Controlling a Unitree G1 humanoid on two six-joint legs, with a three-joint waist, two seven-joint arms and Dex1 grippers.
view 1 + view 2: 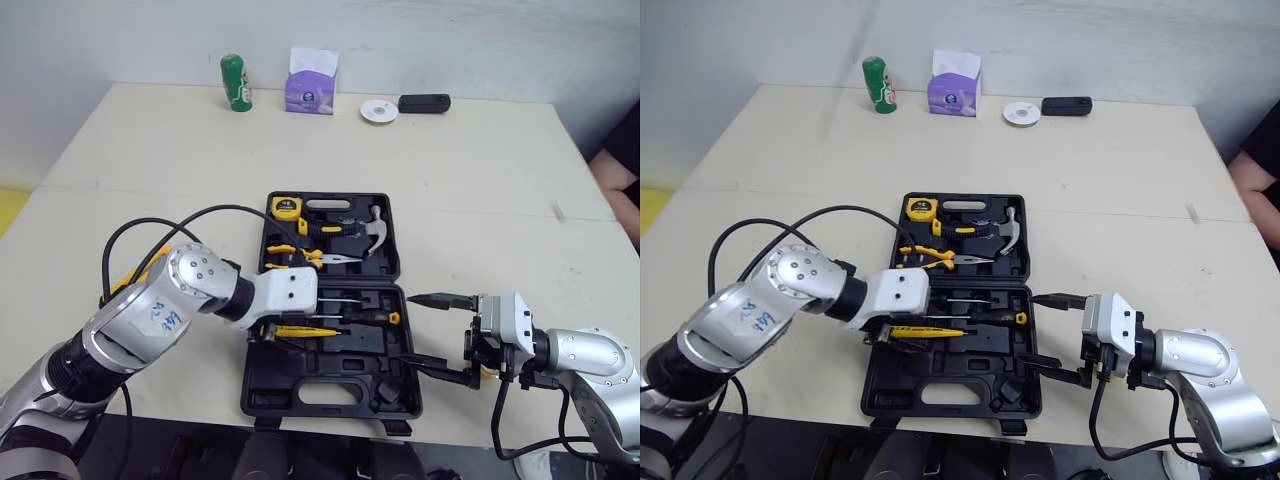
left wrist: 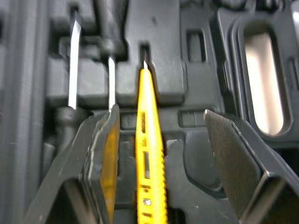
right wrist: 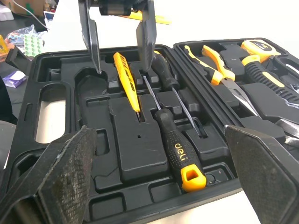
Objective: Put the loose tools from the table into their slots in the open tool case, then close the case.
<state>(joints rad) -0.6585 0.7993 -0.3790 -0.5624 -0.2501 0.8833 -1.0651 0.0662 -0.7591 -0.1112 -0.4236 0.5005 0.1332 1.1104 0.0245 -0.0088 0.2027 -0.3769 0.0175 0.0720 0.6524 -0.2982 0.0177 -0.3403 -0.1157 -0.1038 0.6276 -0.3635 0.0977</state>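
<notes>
The left pincer (image 2: pixel 161 112) hangs open over the tool case (image 1: pixel 330 392), the yellow screwdriver (image 2: pixel 148 140) lying slotted between its fingers (image 2: pixel 105 140), touching neither. The right pincer (image 1: pixel 408 330) gapes wide and empty, the case just ahead.

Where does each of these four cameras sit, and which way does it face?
Eye views: head, looking down over both arms at the tool case.
Left wrist view: just above the case, down left gripper's fingers onto the yellow tester.
Right wrist view: low beside the case, across it past right gripper's fingers.
Shared: both wrist views show that tester.
</notes>
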